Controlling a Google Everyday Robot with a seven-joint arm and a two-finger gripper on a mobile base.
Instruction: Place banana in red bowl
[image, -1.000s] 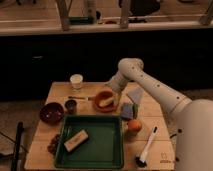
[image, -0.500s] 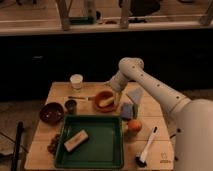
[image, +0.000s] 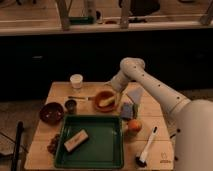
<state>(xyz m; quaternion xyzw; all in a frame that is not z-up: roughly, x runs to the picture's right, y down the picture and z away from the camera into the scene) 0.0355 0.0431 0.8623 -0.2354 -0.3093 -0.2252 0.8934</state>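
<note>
The red bowl (image: 98, 95) stands in the middle of the wooden table, just behind the green tray. The pale yellow banana (image: 106, 102) lies inside it, slanting across the bowl. My gripper (image: 116, 93) is at the end of the white arm that reaches in from the right. It hangs right over the bowl's right rim, close to the banana's upper end. It does not touch the banana.
A darker maroon bowl (image: 51, 112) and a small dark cup (image: 71, 105) stand to the left. A white cup (image: 76, 81) is behind them. The green tray (image: 100, 150) holds a tan block (image: 76, 140). An orange (image: 134, 125), grey-blue packets (image: 129, 109) and a white brush (image: 147, 146) lie to the right.
</note>
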